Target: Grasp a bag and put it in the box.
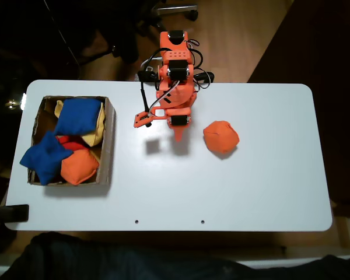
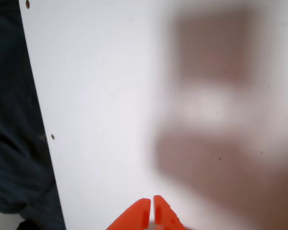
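one orange bag (image 1: 221, 136) on table; gripper (image 2: 151, 203) tips cut off, nearly touching.

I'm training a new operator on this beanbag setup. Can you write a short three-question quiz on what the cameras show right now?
1. True or false: the orange bag on the table is held by the gripper.
2. Multiple choice: in the fixed view, the box lies (A) left of the arm, (B) right of the arm, (C) off the table.
3. Fill in: the wrist view shows the jaws nearly ____.

Key
1. False; the bag lies free on the table, right of the arm in the fixed view.
2. A.
3. Closed, with nothing between them.
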